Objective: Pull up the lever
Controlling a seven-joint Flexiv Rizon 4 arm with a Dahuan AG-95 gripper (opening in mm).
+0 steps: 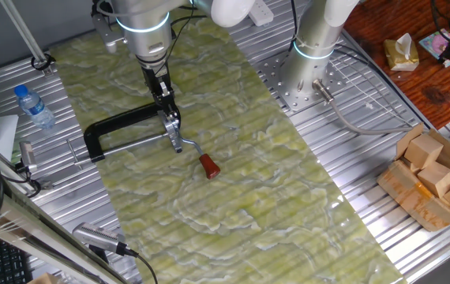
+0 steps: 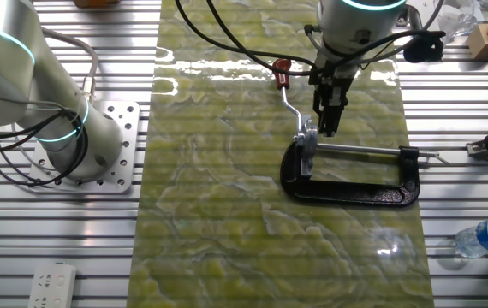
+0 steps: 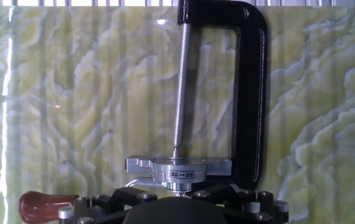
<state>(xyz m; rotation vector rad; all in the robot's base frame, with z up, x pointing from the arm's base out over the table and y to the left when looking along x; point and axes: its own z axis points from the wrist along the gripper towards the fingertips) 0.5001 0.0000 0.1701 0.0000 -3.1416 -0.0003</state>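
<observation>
Fingers [image 1: 167, 108] above clamp [image 1: 122, 126] screw end, open and empty; lever [image 1: 197, 155] lying flat

Glossy black clamp frame [image 3: 252, 93], shiny metal screw [image 3: 180, 87]

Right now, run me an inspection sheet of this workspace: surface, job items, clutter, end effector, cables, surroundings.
Surface: green marbled mat on a slatted metal table.
Job's things: lever with red-brown knob lying low on the mat, joined to the black clamp, which lies flat.
Clutter: water bottle, wooden blocks, power strip.
End effector: above the clamp's lever end; open and empty.
Cables: black cables run to the arm.
Surroundings: a second arm's base bolted beside the mat; wooden desk at the edge.
</observation>
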